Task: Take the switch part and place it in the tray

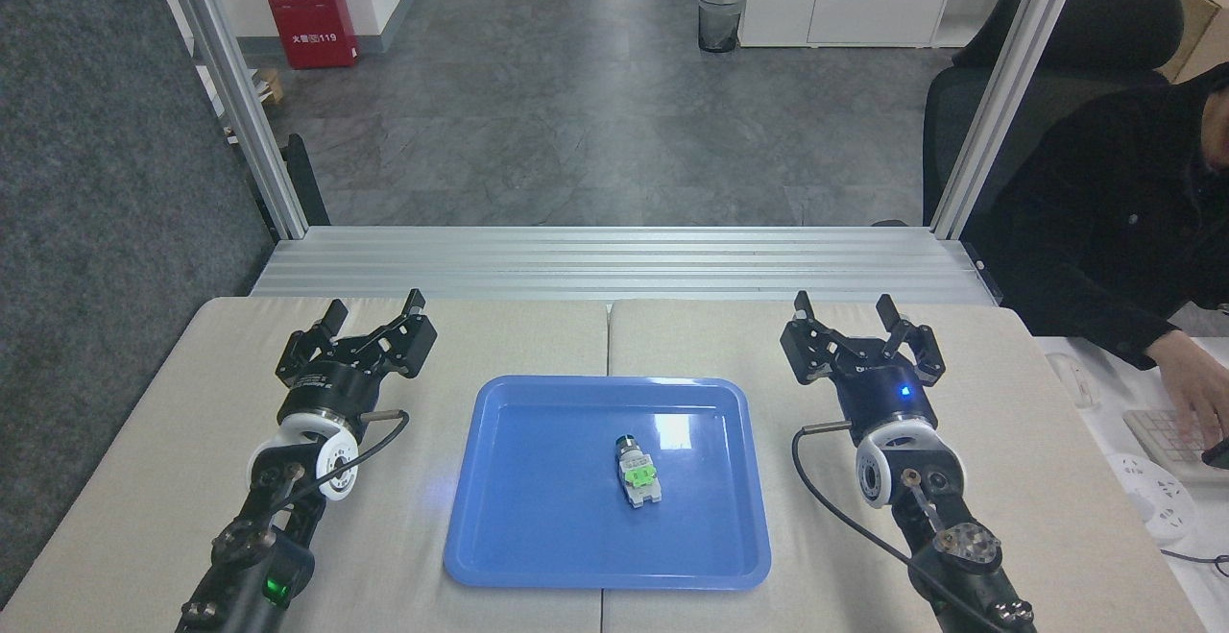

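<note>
Beige padding covers the table (pixel 960 402), with an aluminium frame and grey floor beyond it, and a person (pixel 1123 220) in dark clothes sits off to the right with a hand at a keyboard (pixel 1176 436). Between the two arms lies the tray (pixel 518 518), and the switch part (pixel 636 471) rests flat inside it, right of the tray's middle, its dark cylindrical end pointing away from the robot and its green piece facing up. The right pincer (pixel 848 307) hovers over bare table, fingers spread and holding nothing; the switch part sits to its left and nearer the robot, well apart from it, with the tray's right rim between them. The left pincer (pixel 373 305) is likewise spread and empty, with the tray to its right and nearer the robot. Judging by how things lie, the placing step looks done: the part is inside the tray and neither pincer touches it. What remains seems only to keep both arms clear of the tray, so the next move calls for no grasp, just a steady parked pose that does not nudge the rim
</note>
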